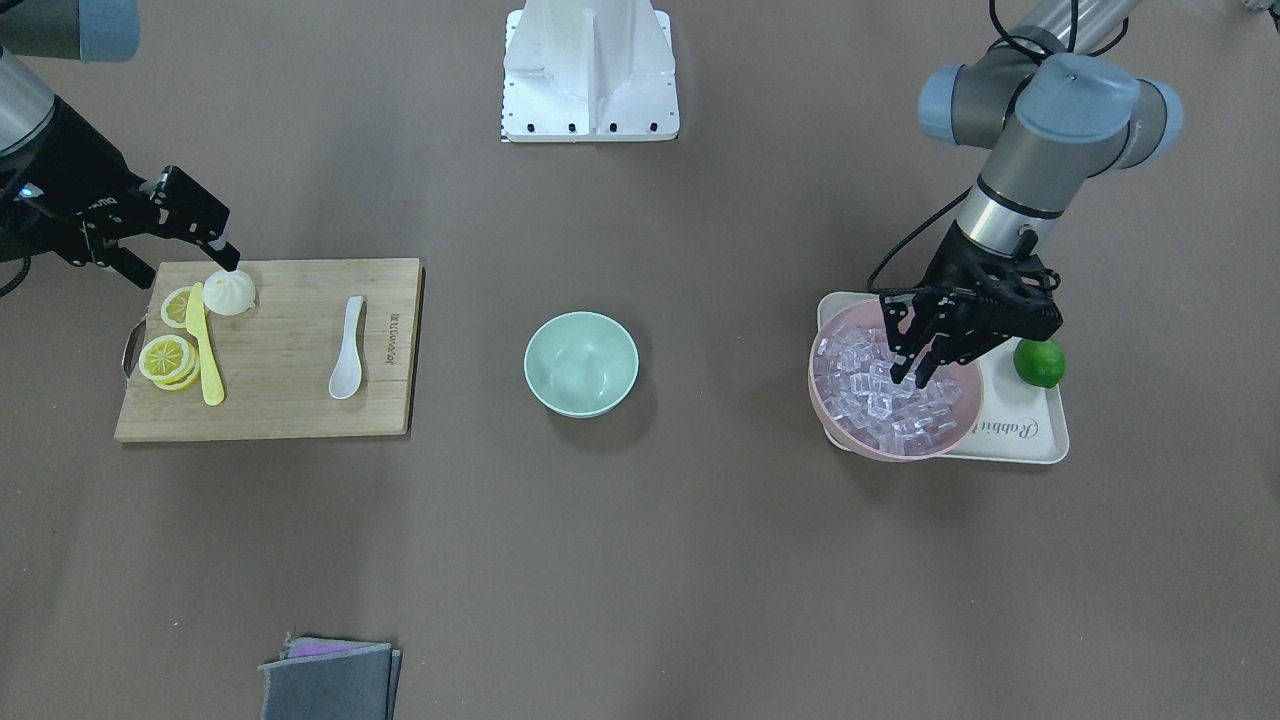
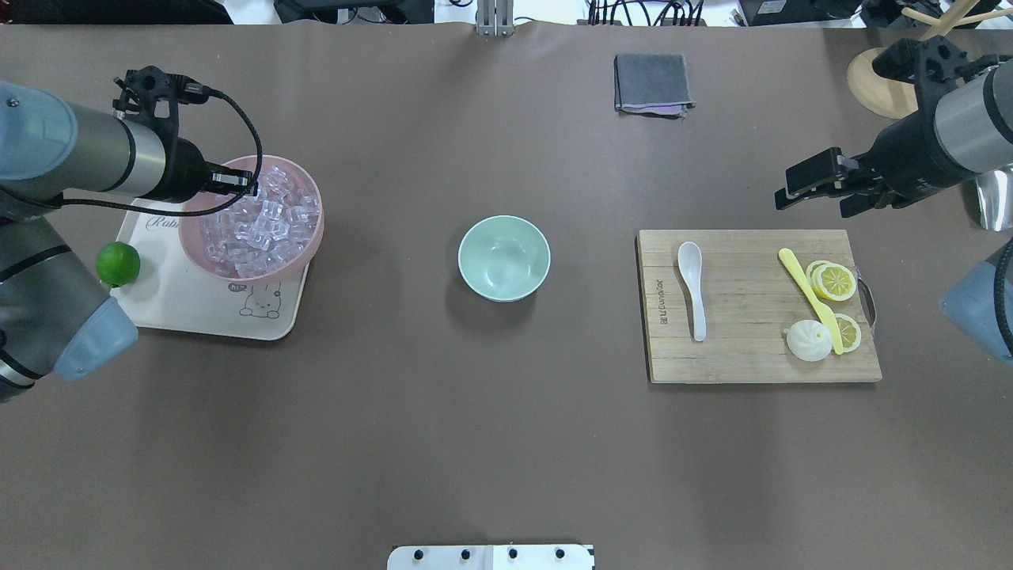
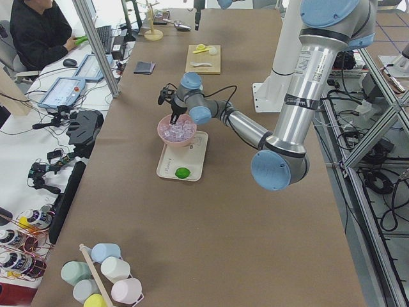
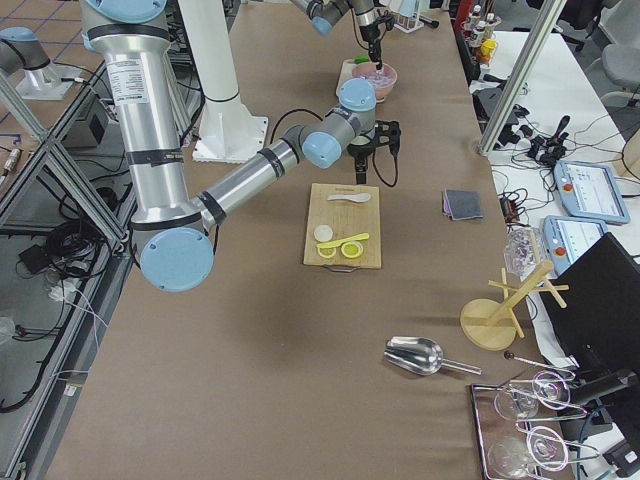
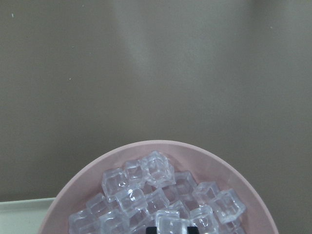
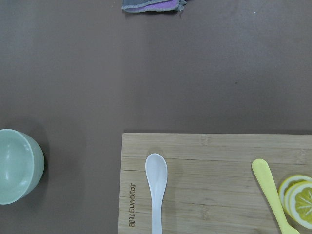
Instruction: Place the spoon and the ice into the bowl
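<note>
The white spoon (image 1: pixel 348 350) lies on a wooden board (image 1: pixel 300 300), also in the overhead view (image 2: pixel 692 285) and right wrist view (image 6: pixel 156 190). The mint-green bowl (image 1: pixel 581 362) (image 2: pixel 504 257) stands empty at the table's middle. The ice (image 1: pixel 880 390) (image 2: pixel 261 226) (image 5: pixel 161 195) is heaped in a pink bowl (image 1: pixel 870 447). My left gripper (image 1: pixel 910 378) is just above the heap, its fingers closed on one cube (image 5: pixel 170 222). My right gripper (image 1: pixel 185 262) (image 2: pixel 783 188) is open and empty, hovering by the board's edge near the white bun (image 1: pixel 230 292).
The pink bowl sits on a cream tray (image 1: pixel 1020 430) with a lime (image 1: pixel 1040 362). The board also holds a yellow knife (image 1: pixel 207 350) and lemon slices (image 1: pixel 167 358). A folded grey cloth (image 1: pixel 330 678) lies at the operators' edge.
</note>
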Controlling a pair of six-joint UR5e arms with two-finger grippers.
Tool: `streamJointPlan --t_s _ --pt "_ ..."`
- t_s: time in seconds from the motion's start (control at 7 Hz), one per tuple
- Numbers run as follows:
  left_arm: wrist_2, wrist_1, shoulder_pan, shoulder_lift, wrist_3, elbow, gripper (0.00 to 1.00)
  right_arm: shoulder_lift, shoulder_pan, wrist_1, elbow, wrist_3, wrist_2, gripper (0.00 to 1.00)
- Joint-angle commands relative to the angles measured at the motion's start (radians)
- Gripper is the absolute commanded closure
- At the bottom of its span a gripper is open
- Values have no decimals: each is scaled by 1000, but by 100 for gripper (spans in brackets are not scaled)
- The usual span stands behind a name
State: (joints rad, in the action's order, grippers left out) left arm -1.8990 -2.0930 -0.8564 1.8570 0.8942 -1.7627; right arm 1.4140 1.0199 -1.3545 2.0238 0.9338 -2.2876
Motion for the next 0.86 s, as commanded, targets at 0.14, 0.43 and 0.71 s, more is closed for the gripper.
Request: streamJointPlan --t_s 0.14,0.43,0.71 --pt "-11 4 -10 63 64 -14 100 -1 -146 0 3 104 145 0" --pt "-9 68 -9 138 84 -12 100 -6 -272 -9 -11 119 286 3" --pt "-6 83 2 194 135 0 100 -38 -325 -8 -80 96 298 8"
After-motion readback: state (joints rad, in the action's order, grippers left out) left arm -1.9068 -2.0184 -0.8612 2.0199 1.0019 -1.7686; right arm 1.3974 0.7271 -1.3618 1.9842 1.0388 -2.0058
